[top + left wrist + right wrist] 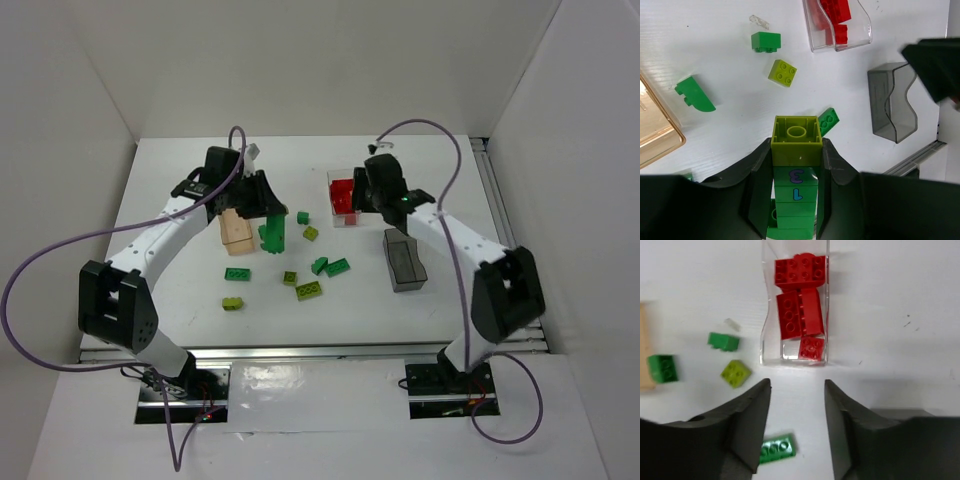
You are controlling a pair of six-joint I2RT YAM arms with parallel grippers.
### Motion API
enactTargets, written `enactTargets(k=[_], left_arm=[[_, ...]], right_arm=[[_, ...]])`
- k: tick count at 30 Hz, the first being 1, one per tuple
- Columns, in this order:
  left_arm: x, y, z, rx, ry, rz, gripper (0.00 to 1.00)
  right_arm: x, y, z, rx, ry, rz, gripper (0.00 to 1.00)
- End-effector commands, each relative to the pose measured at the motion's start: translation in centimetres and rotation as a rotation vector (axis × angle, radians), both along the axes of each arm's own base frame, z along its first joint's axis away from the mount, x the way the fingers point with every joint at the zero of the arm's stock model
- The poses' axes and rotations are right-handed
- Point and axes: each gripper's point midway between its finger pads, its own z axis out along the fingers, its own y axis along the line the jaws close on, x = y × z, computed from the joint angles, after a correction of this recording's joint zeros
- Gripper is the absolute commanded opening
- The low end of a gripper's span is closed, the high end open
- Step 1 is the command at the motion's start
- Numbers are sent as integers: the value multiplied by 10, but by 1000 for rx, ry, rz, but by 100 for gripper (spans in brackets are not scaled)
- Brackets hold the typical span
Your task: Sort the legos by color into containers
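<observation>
Reds (800,315) are boxed; greens (338,266), limes (308,290) are left on table (180,200).
Green-lime stack (796,172) is held by left pincer (796,150); right pincer (796,390) is parted, apparently empty.

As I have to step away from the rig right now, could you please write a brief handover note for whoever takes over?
Left gripper: shut on a brick stack, green with a lime end, held next to the wood box.
Right gripper: open and empty, just short of the clear box.
Done: the red bricks lie in the clear box; no red one shows on the table.
Left: the grey box is empty and nothing shows in the wood box. Several loose green bricks and lime bricks lie between the arms, unsorted.
</observation>
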Motion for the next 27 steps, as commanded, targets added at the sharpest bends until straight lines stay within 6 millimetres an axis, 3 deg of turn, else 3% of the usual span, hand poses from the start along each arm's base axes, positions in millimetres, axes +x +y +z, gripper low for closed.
enactTargets(k=[1,2,3,5,6,8,9,10,14,17,20,21,22,23,24,25,27], left_arm=[[1,-14,29,-61,-84,-99,0],[-7,-25,24,-109,-73,-177,0],[-3,-28,34,-172,-117,-220,0],[-16,-43,43,-302,-120,-341,0],[-20,-43,37,-342,-109,-360,0],[-25,-53,57,-471,-155,-432,0],[-31,-56,53,-509,-141,-449,0],[-32,-58,55,-541,-148,-469,0],[-33,-62,72,-603,-196,-501,0],[-28,-62,70,-607,-185,-459,0],[-17,-56,66,-580,-161,-331,0],[-2,-51,58,-526,-152,-204,0],[0,-45,65,-505,-159,-155,0],[-7,-50,60,-473,-119,-121,0],[2,-42,55,-416,-132,-20,0],[1,-41,65,-396,-154,12,0],[-3,-37,62,-347,-131,68,0]], right_arm=[[-32,13,64,164,-141,107,51],[-49,31,65,230,-124,233,51],[-69,35,57,263,-98,295,56],[-90,52,61,344,-95,420,73],[-112,66,58,416,-56,533,82],[-129,79,68,517,-53,619,94],[-139,88,84,573,-89,701,94],[-144,90,82,597,-79,722,95],[-156,102,97,654,-92,791,95],[-161,114,104,648,-110,803,95],[-159,120,102,650,-104,744,93],[-162,127,101,640,-110,735,93],[-152,122,92,593,-98,638,93],[-149,123,95,577,-107,608,93],[-150,126,93,559,-104,588,93],[-150,125,90,545,-100,570,94],[-146,130,89,536,-101,559,94]])
